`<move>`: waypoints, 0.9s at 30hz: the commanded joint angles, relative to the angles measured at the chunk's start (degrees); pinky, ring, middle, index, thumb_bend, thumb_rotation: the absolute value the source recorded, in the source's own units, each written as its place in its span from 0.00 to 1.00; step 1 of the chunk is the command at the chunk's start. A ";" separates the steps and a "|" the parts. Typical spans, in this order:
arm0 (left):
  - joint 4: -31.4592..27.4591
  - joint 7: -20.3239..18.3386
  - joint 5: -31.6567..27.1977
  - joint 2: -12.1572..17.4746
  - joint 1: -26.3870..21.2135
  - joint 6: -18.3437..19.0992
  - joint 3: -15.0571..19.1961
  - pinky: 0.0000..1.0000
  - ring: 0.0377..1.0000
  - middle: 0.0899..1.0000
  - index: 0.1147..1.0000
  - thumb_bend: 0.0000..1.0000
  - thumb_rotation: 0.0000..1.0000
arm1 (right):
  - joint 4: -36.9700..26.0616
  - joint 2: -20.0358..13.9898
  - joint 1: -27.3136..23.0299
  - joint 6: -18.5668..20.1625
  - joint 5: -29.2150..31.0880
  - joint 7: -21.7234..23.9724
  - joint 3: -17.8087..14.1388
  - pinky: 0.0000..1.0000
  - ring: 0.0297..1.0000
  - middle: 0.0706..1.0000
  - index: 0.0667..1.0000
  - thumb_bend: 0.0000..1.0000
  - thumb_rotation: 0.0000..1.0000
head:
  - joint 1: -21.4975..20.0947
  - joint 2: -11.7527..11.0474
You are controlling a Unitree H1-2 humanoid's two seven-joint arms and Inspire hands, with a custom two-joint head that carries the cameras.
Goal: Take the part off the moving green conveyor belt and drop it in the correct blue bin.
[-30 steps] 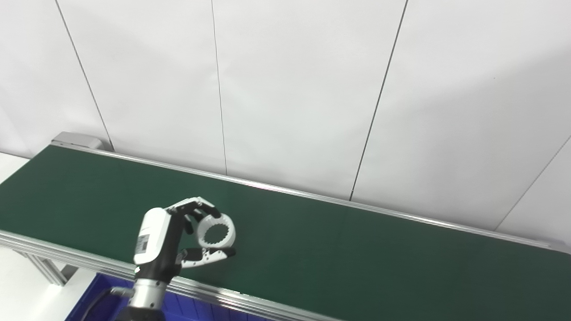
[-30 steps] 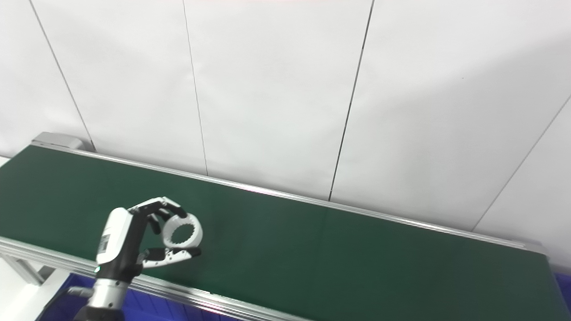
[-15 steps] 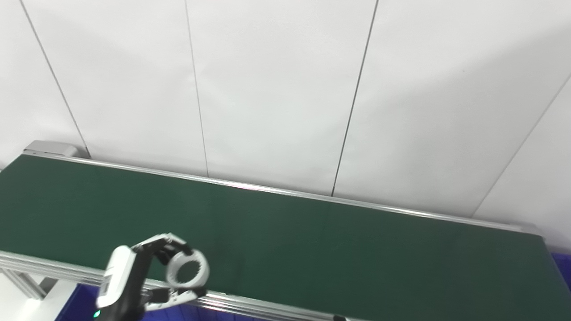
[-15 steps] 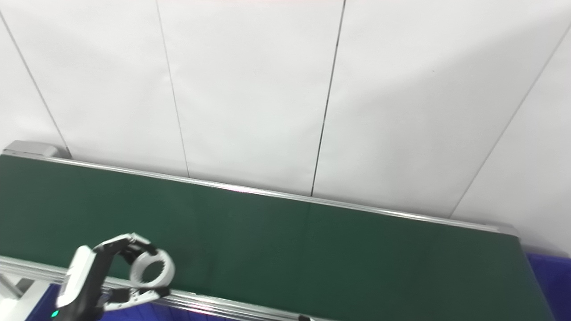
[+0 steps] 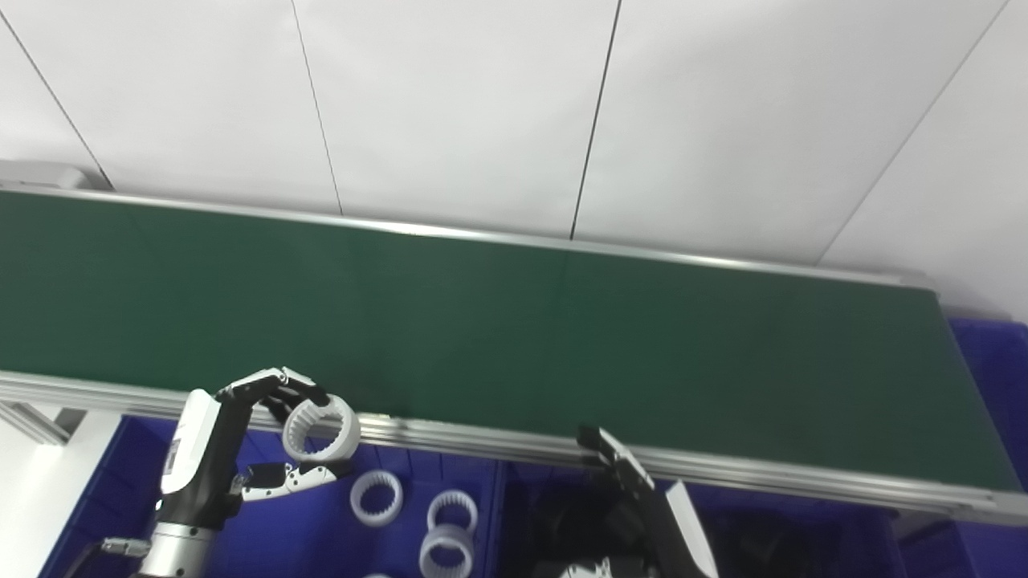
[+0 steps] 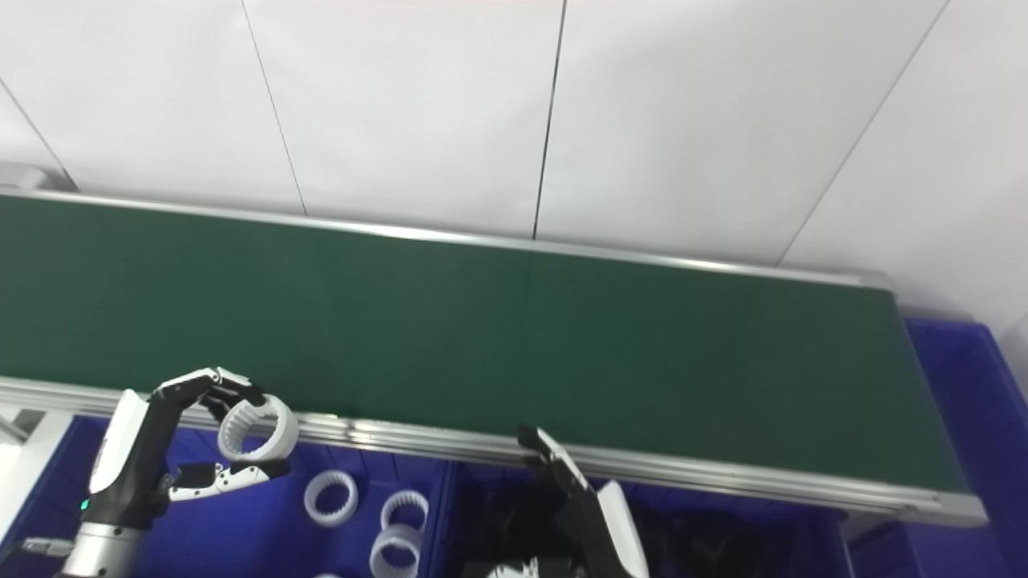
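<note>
My left hand (image 5: 217, 457) is shut on a white toothed ring (image 5: 321, 429), pinched between fingers and thumb. It hangs just past the near rail of the green conveyor belt (image 5: 482, 321), above the left blue bin (image 5: 104, 490). Several white rings (image 5: 376, 498) lie in that bin. My right hand (image 5: 642, 506) rises at the bottom centre with its fingers straight and apart, holding nothing, over a bin of dark parts (image 5: 578, 514). The belt carries no part.
The belt's silver near rail (image 5: 723, 470) runs between the bins and the belt. Another blue bin (image 5: 992, 353) stands past the belt's right end. A white panelled wall stands behind the belt.
The camera has tilted down and panned right. My left hand has carried the ring from over the belt back across the near rail to above the left bin. My right hand has come into view.
</note>
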 commanded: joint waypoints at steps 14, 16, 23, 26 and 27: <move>-5.29 -6.44 8.37 1.14 3.04 3.15 -3.58 0.54 0.46 0.41 0.45 0.49 0.00 | -5.26 0.40 -0.04 4.55 -0.25 1.88 0.22 0.77 0.82 0.85 0.87 0.89 0.31 | 0.10 2.61; -6.38 -8.59 12.08 2.37 3.03 4.71 -4.35 0.63 0.48 0.41 0.44 0.49 0.00 | -5.51 0.33 0.01 4.62 0.37 2.13 0.25 0.77 0.82 0.85 0.87 0.88 0.30 | 0.21 2.83; -11.99 -17.59 17.86 5.60 2.87 11.30 -6.43 0.87 0.66 0.59 0.42 0.51 0.05 | -6.40 0.34 0.23 5.40 0.86 2.55 0.14 0.78 0.82 0.85 0.87 0.89 0.31 | 0.07 3.62; -13.84 -20.38 19.88 5.97 2.80 13.92 -6.88 0.90 0.72 0.67 0.43 0.51 0.07 | -6.52 0.37 0.31 5.46 1.05 2.54 0.04 0.78 0.82 0.85 0.87 0.90 0.31 | 0.30 3.75; -14.30 -21.00 20.56 5.97 2.81 14.70 -6.98 0.91 0.75 0.69 0.43 0.51 0.07 | -6.59 0.39 0.33 5.56 1.08 2.57 0.01 0.78 0.82 0.85 0.87 0.90 0.31 | 0.30 3.75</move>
